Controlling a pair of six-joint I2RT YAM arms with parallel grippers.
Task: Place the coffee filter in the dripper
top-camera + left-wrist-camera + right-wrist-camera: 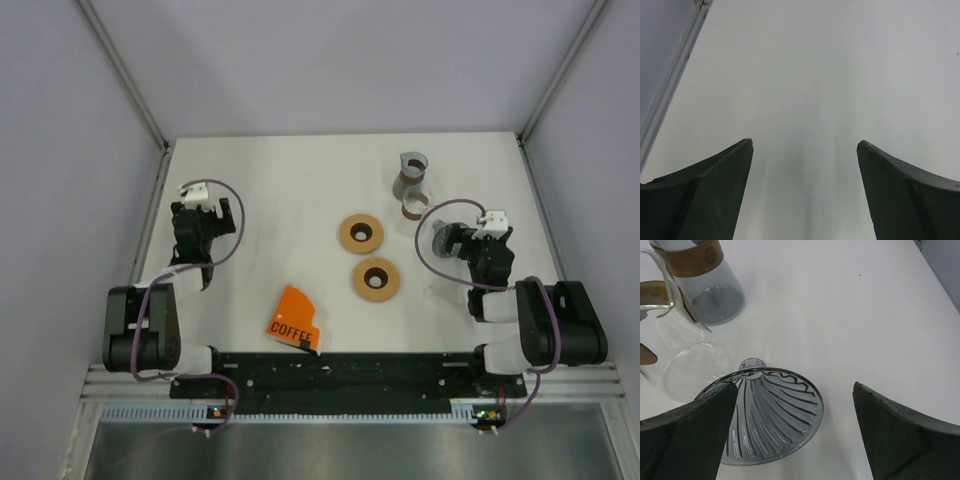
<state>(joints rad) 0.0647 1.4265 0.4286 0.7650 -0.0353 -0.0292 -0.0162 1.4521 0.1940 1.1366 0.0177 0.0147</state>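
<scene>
Left fingers [705, 200] spread wide, nothing in them, only bare table [805, 70] below. Right fingers [900, 440] released too, gripping nothing. I see the grey ribbed dripper [772, 415] on its side on the table, just ahead of the right fingers, rim by one finger; can't tell if touching. Orange COFFEE packet [293, 317] lies at the near table edge, well apart from both arms. Glass carafe [710, 287] stands beyond the dripper.

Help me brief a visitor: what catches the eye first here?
The bright orange coffee packet at the near edge of the table stands out first. Two brown rings lie mid-table, and a ribbed glass dripper lies on its side by the open right gripper.
</scene>
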